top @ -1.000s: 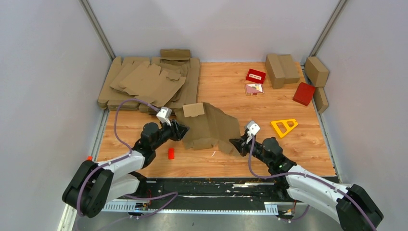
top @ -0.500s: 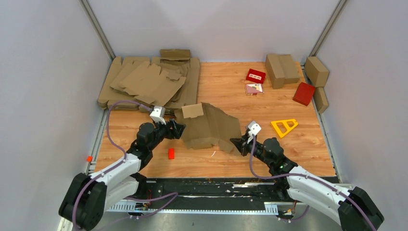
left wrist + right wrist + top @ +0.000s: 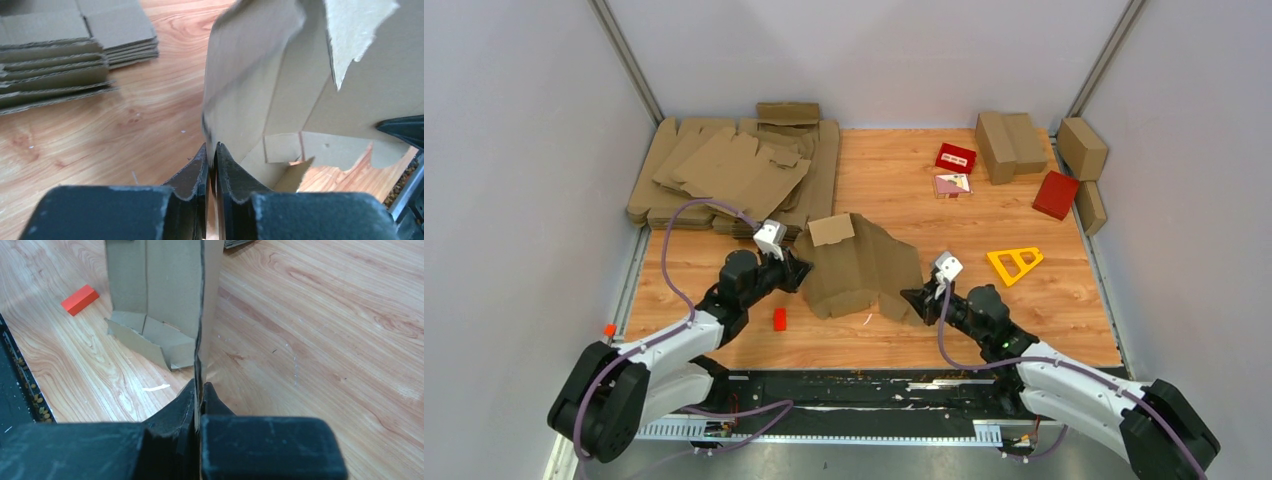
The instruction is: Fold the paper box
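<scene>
The left gripper [image 3: 796,268] is closed down to a thin slit on the left edge of the paper box [image 3: 859,265]. In the left wrist view the cardboard edge seems to run straight down between the jaws. The exact point of contact is blurred, so I judge this a pinch rather than see it plainly. From this gripper [image 3: 211,147] the box [image 3: 300,90] rises ahead and to the right, with its panels tilted up off the table [image 3: 1024,320] like a tent. A small red block [image 3: 779,318] lies just behind and below the gripper, apart from the cardboard.

The long axis of the box runs from one gripper to the other, so each arm holds its own end and neither is nearer.

The right gripper [image 3: 911,297] is clamped shut on the right-hand lower edge. In the right wrist view the sheet [image 3: 170,285] stands on edge straight ahead of the jaws [image 3: 199,385], and the rest of it lies off to their left.

Both arms reach forward low over the table, forearms angled inward toward each other. Any fold along the creases likely depends on both pinches holding.
</scene>
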Robot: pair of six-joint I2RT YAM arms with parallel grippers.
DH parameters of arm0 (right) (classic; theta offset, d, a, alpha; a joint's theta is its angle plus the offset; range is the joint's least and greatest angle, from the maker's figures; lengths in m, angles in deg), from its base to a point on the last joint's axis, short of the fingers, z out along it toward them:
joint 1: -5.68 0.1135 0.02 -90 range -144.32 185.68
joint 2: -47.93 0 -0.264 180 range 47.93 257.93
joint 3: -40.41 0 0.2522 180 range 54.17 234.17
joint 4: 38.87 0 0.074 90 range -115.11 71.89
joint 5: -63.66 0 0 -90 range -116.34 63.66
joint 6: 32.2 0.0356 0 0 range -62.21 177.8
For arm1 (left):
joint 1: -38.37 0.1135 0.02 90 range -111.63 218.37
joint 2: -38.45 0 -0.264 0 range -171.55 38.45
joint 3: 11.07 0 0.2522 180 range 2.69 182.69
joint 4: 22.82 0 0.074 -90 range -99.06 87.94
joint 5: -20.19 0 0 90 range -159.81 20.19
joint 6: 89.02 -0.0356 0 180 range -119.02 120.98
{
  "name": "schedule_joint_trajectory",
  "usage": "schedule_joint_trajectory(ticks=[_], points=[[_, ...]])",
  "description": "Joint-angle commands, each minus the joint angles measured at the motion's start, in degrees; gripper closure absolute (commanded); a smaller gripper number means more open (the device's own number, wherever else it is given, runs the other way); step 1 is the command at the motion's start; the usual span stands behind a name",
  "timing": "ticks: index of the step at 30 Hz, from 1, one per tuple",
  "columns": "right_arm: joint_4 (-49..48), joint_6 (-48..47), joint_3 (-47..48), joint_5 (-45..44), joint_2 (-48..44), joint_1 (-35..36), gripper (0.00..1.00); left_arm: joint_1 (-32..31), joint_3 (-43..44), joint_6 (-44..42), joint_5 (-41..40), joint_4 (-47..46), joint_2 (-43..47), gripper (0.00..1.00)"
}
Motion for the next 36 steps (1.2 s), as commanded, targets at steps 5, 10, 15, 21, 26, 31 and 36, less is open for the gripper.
schedule_joint_trajectory(ticks=[5, 10, 15, 21, 26, 31, 36], points=[[-4.3, -1.1, 2.9, 3.3, 5.2, 2.5, 1.0, -3.7, 3.3, -2.4, -5.0, -0.7, 0.8, 0.9], [-4.2, -2.1, 3.8, 2.2, 6.8, 5.0, 1.0, -4.1, 3.4, -1.0, -5.0, -5.0, -1.6, 0.94], [-3.6, -2.4, 4.1, 1.3, 7.0, 5.9, 1.0, -4.1, 3.4, -1.7, -6.9, -5.0, -1.3, 0.94], [-3.6, -2.3, 4.8, 1.4, 9.3, 6.7, 1.0, -4.4, 1.7, -0.6, -6.9, -9.0, -1.5, 0.93], [-3.2, -1.7, 5.6, 1.7, 11.7, 7.7, 1.0, -4.7, 0.1, -0.5, -8.5, -13.1, -0.7, 0.93], [-1.2, -1.1, 5.3, 1.2, 10.3, 7.9, 1.0, -4.8, 0.5, -0.7, -12.3, -15.0, -0.8, 0.93], [2.0, -0.3, 6.1, -2.4, 11.1, 7.8, 1.0, -4.7, 2.7, -1.5, -14.5, -17.3, -3.4, 0.94]])
